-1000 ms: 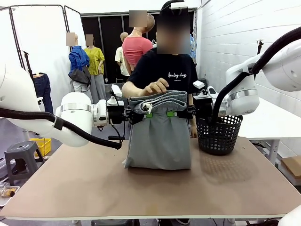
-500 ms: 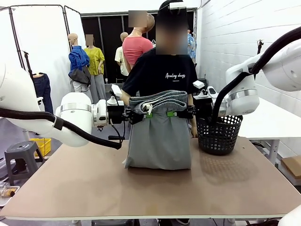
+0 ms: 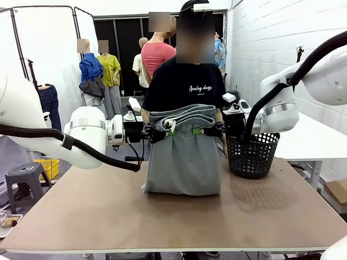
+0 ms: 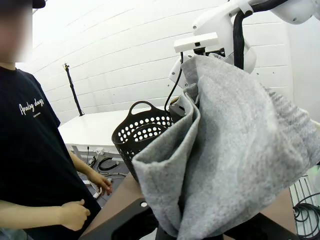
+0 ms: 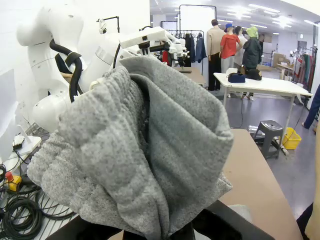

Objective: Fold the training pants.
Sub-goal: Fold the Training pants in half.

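just beside the training pants (image 3: 183, 162) stands a basket (image 3: 252, 154).

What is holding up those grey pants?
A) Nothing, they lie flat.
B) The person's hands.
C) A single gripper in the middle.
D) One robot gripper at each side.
D: the left gripper and the right gripper each clamp one upper side of the training pants, which hang down to the table.
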Controlling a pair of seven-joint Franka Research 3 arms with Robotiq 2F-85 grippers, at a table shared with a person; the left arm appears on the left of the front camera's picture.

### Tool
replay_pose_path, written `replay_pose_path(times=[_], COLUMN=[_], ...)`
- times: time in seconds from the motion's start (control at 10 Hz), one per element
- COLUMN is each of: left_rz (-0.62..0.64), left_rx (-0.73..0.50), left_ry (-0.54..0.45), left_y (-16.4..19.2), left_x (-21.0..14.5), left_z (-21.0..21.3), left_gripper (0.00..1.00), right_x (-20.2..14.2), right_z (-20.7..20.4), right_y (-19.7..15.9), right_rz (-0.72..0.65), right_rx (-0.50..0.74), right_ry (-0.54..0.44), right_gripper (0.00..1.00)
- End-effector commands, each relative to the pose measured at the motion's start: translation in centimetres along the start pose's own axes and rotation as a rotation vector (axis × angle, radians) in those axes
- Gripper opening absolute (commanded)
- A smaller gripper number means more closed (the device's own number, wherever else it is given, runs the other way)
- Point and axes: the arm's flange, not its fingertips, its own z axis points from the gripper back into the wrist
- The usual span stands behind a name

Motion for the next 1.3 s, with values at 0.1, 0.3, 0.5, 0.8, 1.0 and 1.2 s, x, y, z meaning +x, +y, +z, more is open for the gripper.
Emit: replay_pose_path(times=[0.1, 0.3, 0.5, 0.8, 1.0, 1.2], left_rz=[-0.004, -0.004, -0.004, -0.004, -0.004, -0.004], left_rx=[0.013, 0.013, 0.013, 0.013, 0.013, 0.013], left_ry=[-0.006, -0.006, -0.006, -0.006, -0.006, -0.006], left_y=[0.09, 0.09, 0.09, 0.09, 0.09, 0.09], left_x=[0.40, 0.40, 0.40, 0.40, 0.40, 0.40], left_z=[0.10, 0.10, 0.10, 0.10, 0.10, 0.10], left_gripper=[0.00, 0.00, 0.00, 0.00, 0.00, 0.00], right_x=[0.14, 0.14, 0.14, 0.14, 0.14, 0.14], right_z=[-0.02, -0.02, -0.02, -0.02, -0.02, -0.02], right_y=[0.05, 0.05, 0.05, 0.05, 0.05, 0.05], right_rz=[0.001, 0.001, 0.001, 0.001, 0.001, 0.001], right_rx=[0.003, 0.003, 0.003, 0.003, 0.003, 0.003], right_ry=[-0.005, -0.005, -0.005, -0.005, -0.005, -0.005], right_gripper=[0.00, 0.00, 0.00, 0.00, 0.00, 0.00])
